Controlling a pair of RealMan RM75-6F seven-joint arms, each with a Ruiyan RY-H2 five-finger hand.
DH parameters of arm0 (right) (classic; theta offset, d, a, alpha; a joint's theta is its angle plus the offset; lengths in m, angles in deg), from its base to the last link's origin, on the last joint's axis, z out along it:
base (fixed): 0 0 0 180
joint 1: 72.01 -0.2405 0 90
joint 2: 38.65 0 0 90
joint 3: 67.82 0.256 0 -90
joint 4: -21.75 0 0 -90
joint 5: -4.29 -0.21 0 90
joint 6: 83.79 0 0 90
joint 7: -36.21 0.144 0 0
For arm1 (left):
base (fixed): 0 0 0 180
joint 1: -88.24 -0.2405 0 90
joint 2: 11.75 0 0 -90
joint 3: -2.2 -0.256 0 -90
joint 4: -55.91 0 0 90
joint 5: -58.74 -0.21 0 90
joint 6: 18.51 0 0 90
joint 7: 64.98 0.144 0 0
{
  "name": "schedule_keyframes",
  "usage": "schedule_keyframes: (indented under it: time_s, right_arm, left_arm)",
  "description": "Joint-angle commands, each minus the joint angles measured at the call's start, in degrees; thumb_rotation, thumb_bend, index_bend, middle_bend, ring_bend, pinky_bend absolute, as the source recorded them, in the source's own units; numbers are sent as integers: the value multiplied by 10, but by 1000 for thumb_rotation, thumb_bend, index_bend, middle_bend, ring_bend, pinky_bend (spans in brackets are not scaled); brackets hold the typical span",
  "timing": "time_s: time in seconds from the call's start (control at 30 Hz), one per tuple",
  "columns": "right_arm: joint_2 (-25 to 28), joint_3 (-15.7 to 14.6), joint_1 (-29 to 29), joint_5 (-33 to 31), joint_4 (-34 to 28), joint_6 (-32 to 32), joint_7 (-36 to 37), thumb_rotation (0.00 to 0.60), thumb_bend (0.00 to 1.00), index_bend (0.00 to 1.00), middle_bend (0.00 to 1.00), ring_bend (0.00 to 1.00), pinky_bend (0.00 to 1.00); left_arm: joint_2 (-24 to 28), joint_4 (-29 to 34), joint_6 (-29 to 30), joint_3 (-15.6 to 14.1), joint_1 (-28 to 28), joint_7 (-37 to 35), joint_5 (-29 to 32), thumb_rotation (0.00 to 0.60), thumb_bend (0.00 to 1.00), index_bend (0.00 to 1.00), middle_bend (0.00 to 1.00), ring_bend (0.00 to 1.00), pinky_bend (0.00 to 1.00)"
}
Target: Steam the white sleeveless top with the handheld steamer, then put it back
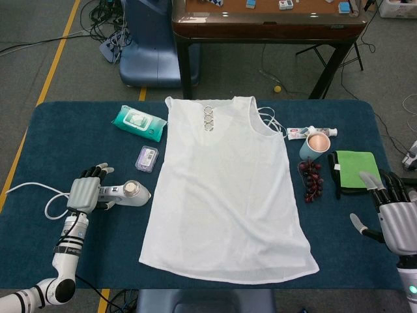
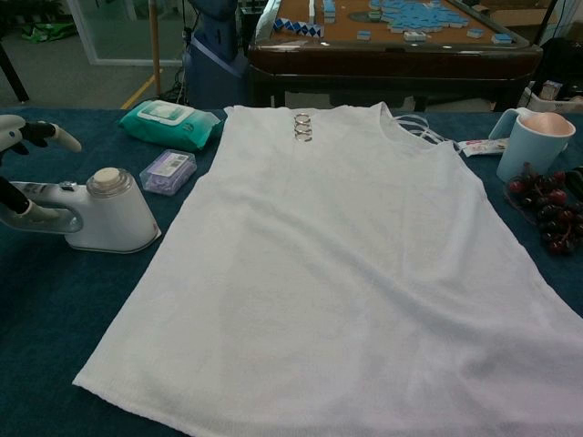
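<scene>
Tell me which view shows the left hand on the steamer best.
The head view: the whole left hand sits over the handle of the steamer. The chest view shows the steamer large but only fingertips at the frame edge.

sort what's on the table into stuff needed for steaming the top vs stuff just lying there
For the job:
white sleeveless top
handheld steamer
left hand, over the steamer's handle

Lying about:
wet wipes pack
small purple box
mug
grapes
green cloth
tube
</scene>
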Motion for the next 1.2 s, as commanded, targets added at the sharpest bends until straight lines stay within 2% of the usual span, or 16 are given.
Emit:
schedule_keyframes:
  time_s: [0.03, 0.47, 1.03, 1.2]
  right_arm:
    - [0, -1, 1, -1, 1, -1, 1, 600, 289, 0, 151, 0, 23]
    - [1, -2, 6, -3, 3, 1, 6, 600, 290, 0, 151, 0, 23]
    - [4, -2, 12, -9, 1, 2, 6, 600, 290, 0, 151, 0, 23]
    - [4, -2, 12, -11, 1, 1, 6, 600, 289, 0, 151, 0, 23]
  left_arm:
    - [-7, -12, -4, -1, 6, 2, 6, 600, 81, 232, 164, 148, 154]
    - [-38, -72, -11, -3, 28, 2, 17, 600, 170, 309, 242, 195, 154]
    - [-76, -145, -12, -13, 43, -16, 3, 600, 240, 424, 440, 362, 155]
    - [-94, -170, -9, -13, 52, -19, -8, 600, 245, 476, 506, 413, 184]
